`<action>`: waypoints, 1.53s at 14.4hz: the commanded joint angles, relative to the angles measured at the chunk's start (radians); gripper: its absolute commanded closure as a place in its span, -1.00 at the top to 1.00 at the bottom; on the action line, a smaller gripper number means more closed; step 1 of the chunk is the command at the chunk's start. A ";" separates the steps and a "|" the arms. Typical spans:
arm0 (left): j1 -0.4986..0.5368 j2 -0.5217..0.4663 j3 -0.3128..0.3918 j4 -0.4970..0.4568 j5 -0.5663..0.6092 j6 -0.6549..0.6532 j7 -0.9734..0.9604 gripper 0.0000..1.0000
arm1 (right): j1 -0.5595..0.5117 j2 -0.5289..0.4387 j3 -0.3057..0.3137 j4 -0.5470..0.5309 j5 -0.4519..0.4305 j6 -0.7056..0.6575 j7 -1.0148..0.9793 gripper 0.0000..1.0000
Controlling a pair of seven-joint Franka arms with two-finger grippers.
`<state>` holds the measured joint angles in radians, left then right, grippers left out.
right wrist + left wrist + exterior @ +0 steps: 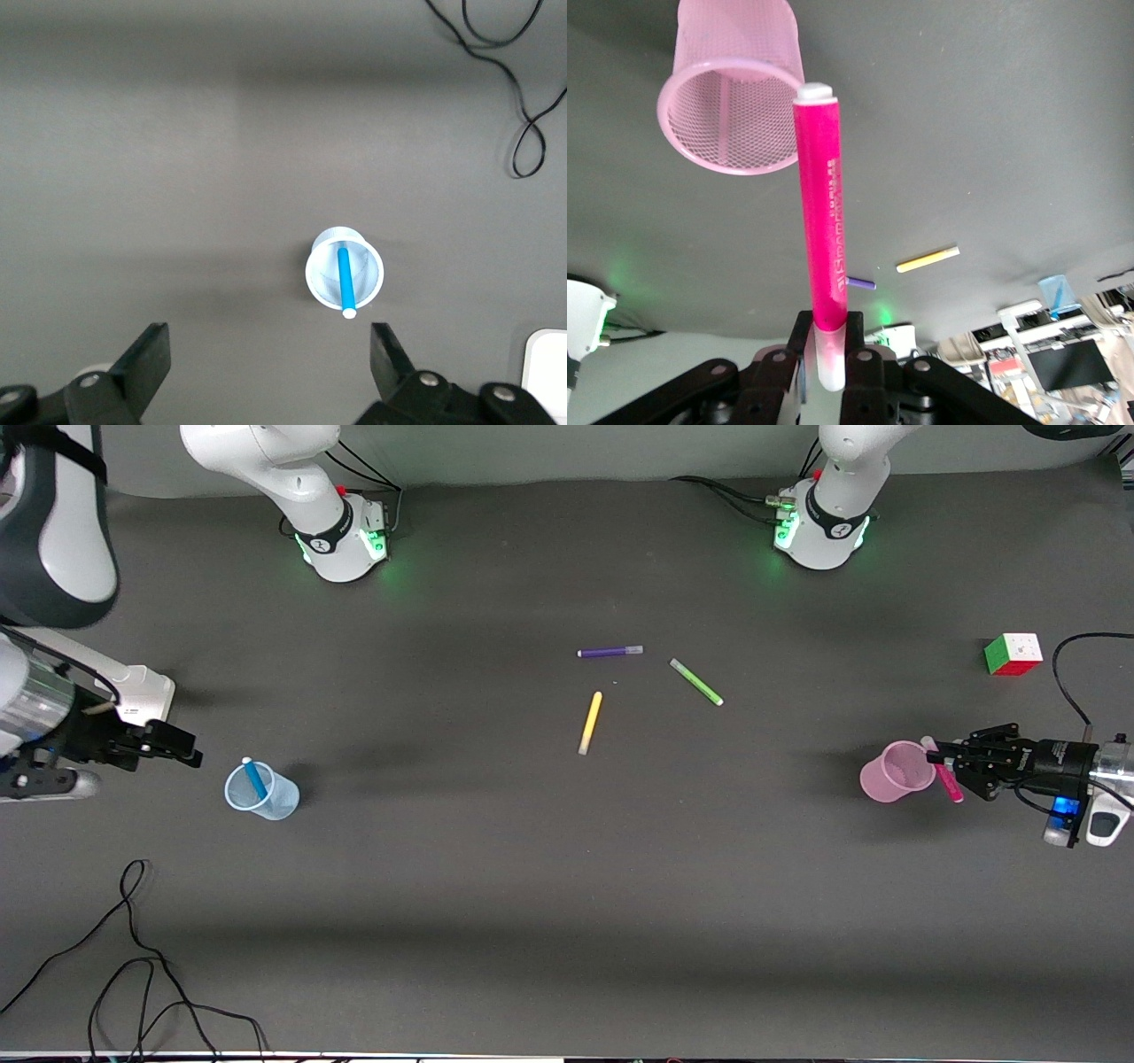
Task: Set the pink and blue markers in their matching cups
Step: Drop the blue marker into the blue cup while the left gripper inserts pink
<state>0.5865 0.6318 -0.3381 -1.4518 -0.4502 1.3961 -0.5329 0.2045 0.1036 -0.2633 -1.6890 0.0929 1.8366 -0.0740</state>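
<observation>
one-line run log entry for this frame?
blue marker: in blue cup | right tool: open, beside it | left tool: shut on pink marker by pink cup rim

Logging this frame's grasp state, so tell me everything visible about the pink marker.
The pink marker is a slim magenta pen with faint lettering along its barrel, a pale translucent cap and a white end. The left claw is shut on its capped end, holding it in the air, tilted. Its free white end sits at the rim of the pink cup, not yet inside; whether it touches the rim is unclear. The cup looks like mesh-textured translucent plastic and stands toward the left arm's end of the table.
</observation>
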 commanded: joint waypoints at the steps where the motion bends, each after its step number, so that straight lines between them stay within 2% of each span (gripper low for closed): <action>1: 0.019 -0.053 -0.007 -0.088 -0.053 0.035 0.016 -1.00 | 0.000 -0.063 0.018 -0.001 -0.024 -0.027 0.039 1.00; 5: 0.033 -0.096 -0.007 -0.202 -0.080 0.102 0.059 -1.00 | -0.014 -0.102 0.033 -0.044 -0.025 -0.031 0.040 1.00; 8: 0.068 -0.109 -0.007 -0.275 -0.125 0.130 0.103 -1.00 | -0.019 -0.117 0.067 -0.044 -0.042 -0.033 0.091 1.00; 11: 0.094 -0.112 -0.006 -0.314 -0.163 0.133 0.140 -1.00 | -0.059 -0.151 0.151 -0.043 -0.090 -0.077 0.186 1.00; 13: 0.122 -0.104 -0.006 -0.347 -0.188 0.142 0.201 -1.00 | -0.063 -0.150 0.154 -0.040 -0.090 -0.076 0.177 1.00; 16: 0.130 -0.087 -0.004 -0.346 -0.197 0.147 0.221 -1.00 | -0.063 -0.143 0.162 -0.032 -0.091 -0.073 0.177 1.00; 17: 0.130 -0.086 -0.004 -0.348 -0.197 0.149 0.232 -0.93 | -0.063 -0.142 0.162 -0.032 -0.091 -0.074 0.177 1.00; 18: 0.130 -0.080 -0.004 -0.346 -0.197 0.149 0.234 -0.69 | -0.063 -0.140 0.162 -0.032 -0.091 -0.074 0.178 1.00; 19: 0.131 -0.073 -0.004 -0.346 -0.199 0.149 0.235 0.07 | -0.066 -0.139 0.162 -0.032 -0.091 -0.074 0.178 1.00; 20: 0.142 -0.061 -0.004 -0.341 -0.199 0.150 0.241 0.92 | -0.069 -0.137 0.162 -0.032 -0.091 -0.076 0.178 1.00; 22: 0.142 -0.052 -0.004 -0.329 -0.197 0.150 0.257 1.00 | -0.079 -0.136 0.170 -0.032 -0.090 -0.077 0.177 1.00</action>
<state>0.7166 0.5816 -0.3398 -1.7719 -0.6287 1.5387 -0.3062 0.1463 -0.0253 -0.1166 -1.7147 0.0241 1.7648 0.0823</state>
